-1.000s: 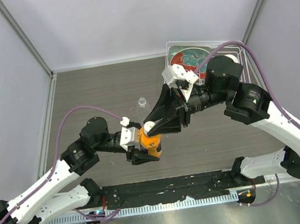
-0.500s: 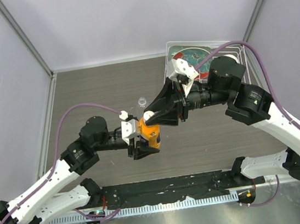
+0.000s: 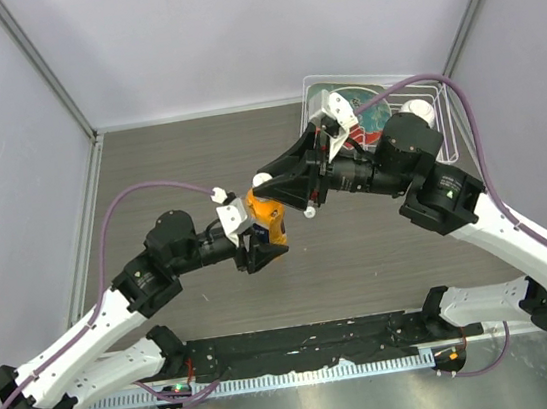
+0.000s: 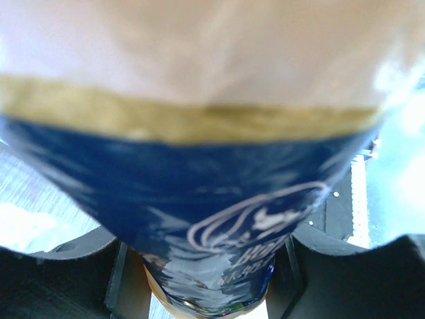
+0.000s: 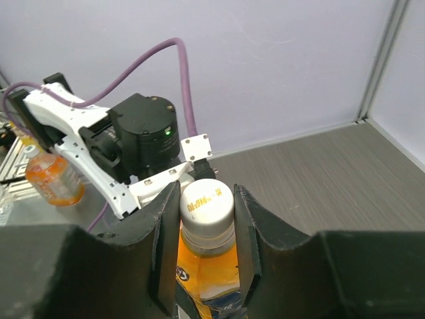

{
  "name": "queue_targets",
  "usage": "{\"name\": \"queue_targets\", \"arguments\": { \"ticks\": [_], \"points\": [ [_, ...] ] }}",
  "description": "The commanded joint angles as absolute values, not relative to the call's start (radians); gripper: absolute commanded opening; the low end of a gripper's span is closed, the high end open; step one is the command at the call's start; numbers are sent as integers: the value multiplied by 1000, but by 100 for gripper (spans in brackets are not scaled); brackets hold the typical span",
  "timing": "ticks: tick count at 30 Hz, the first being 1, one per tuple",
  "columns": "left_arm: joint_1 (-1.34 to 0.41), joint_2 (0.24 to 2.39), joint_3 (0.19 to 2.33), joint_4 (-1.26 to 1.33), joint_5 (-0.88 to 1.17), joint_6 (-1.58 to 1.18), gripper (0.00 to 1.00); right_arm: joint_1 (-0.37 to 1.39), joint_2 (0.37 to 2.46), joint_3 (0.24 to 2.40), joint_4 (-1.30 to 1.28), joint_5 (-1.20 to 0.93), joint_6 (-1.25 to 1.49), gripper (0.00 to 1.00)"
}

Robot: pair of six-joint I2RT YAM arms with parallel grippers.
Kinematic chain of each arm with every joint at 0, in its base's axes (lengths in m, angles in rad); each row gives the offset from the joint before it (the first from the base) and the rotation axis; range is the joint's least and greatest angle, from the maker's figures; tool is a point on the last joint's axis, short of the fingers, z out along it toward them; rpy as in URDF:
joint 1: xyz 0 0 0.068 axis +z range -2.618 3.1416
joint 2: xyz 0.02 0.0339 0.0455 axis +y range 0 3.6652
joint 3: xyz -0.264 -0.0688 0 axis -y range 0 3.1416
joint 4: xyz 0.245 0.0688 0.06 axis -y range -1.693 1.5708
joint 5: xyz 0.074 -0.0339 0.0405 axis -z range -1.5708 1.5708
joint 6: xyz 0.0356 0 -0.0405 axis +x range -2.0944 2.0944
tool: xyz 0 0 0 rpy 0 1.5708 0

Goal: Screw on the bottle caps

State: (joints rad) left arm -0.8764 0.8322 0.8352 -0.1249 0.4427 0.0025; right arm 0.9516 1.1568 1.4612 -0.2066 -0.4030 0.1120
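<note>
The orange bottle point(image 3: 269, 227) with an orange and blue label is held above the table by my left gripper point(image 3: 261, 238), which is shut on its body. The label fills the left wrist view point(image 4: 212, 199) between the left gripper's fingers point(image 4: 66, 279). A white cap point(image 5: 206, 201) sits on the bottle's neck point(image 5: 204, 262). My right gripper point(image 5: 206, 206) is shut on that cap, one finger on each side; it also shows in the top view point(image 3: 268, 181). The clear bottle is not in sight; the other cap shows just below my right gripper's fingers in the top view.
A wire rack point(image 3: 444, 121) at the back right holds the red-and-teal plate point(image 3: 362, 112) and a white ball point(image 3: 421, 110). The left arm's wrist point(image 5: 143, 133) is close behind the bottle. A second small orange bottle point(image 5: 56, 183) shows far left in the right wrist view.
Both grippers have moved away from the table's near edge with the orange bottle between them. The right wrist has turned about the cap.
</note>
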Motion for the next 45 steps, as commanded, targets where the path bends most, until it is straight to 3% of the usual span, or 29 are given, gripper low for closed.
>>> {"name": "queue_targets", "arguments": {
  "ticks": [1,11,22,28,31,33,38,45],
  "points": [
    [-888,824,894,150,376,34,41,965,1236,1379,-416,-301,141,6],
    [-888,851,916,144,169,77,39,1023,1262,1385,-486,-48,118,4],
    [-888,887,905,143,26,84,33,1181,1344,1465,-486,493,201,1],
    [-888,891,876,153,-58,100,31,1279,1440,1539,-489,673,233,2],
    [-888,885,859,152,-71,101,31,1304,1468,1574,-476,725,238,10],
    [-887,882,853,147,-77,100,31,1308,1476,1597,-462,721,233,25],
    [-888,864,821,114,-58,84,31,1308,1459,1655,-413,675,199,42],
    [-887,838,775,81,-18,61,30,1310,1417,1697,-391,560,173,52]
  ]
}}
